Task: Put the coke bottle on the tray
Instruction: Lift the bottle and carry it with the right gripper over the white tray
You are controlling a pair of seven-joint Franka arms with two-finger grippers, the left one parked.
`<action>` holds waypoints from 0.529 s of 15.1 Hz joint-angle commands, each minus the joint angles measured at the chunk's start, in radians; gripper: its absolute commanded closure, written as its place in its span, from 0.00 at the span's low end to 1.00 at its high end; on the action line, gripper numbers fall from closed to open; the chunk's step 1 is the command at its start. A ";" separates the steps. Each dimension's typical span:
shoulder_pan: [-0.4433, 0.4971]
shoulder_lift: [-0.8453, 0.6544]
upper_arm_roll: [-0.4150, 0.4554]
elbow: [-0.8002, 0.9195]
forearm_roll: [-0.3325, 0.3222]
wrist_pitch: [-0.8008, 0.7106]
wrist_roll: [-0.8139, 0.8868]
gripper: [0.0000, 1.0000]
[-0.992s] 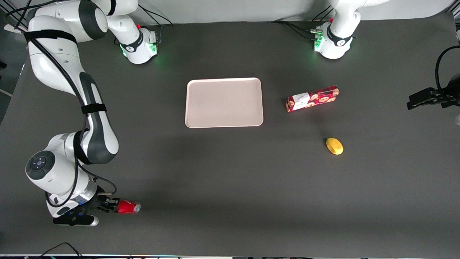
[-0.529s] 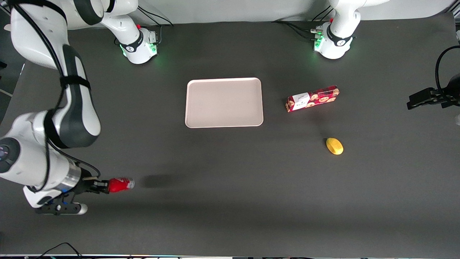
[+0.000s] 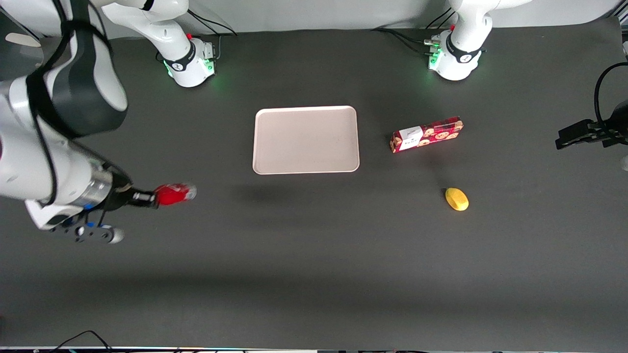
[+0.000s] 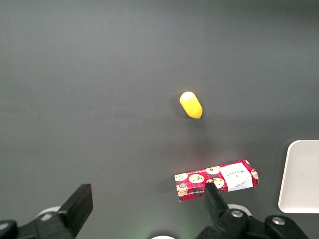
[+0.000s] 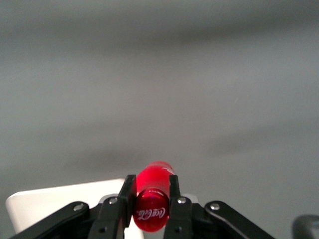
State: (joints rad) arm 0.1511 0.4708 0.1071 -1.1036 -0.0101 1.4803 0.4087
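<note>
My right gripper [image 3: 147, 197] is shut on the coke bottle [image 3: 173, 194], a small bright red bottle with white lettering. It holds the bottle upright, well above the table, toward the working arm's end. In the right wrist view the bottle [image 5: 151, 199] sits clamped between the two black fingers [image 5: 126, 199]. The tray [image 3: 306, 139], pale beige-pink with a low rim, lies flat mid-table, farther from the front camera than the bottle and apart from it. A part of the tray [image 5: 60, 201] shows in the right wrist view, and its edge [image 4: 301, 177] in the left wrist view.
A long red cookie box with a white label [image 3: 426, 134] lies beside the tray toward the parked arm's end. A yellow lemon-like object [image 3: 456, 199] lies nearer the front camera than the box. Both also show in the left wrist view, the box [image 4: 217, 180] and the yellow object [image 4: 191, 104].
My gripper has lifted the coke bottle off the table and carried it away from the front camera, toward the tray. The bottle's shadow has moved along the table toward the tray.
</note>
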 commanded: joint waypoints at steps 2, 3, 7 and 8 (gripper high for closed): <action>0.005 -0.089 0.199 0.002 -0.019 -0.103 0.333 1.00; 0.005 -0.101 0.259 -0.008 -0.019 -0.104 0.417 1.00; 0.008 -0.112 0.443 -0.114 -0.059 -0.082 0.715 1.00; 0.004 -0.121 0.488 -0.183 -0.083 -0.030 0.766 1.00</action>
State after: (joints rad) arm 0.1698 0.3822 0.5011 -1.1408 -0.0359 1.3842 1.0279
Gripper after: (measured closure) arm 0.696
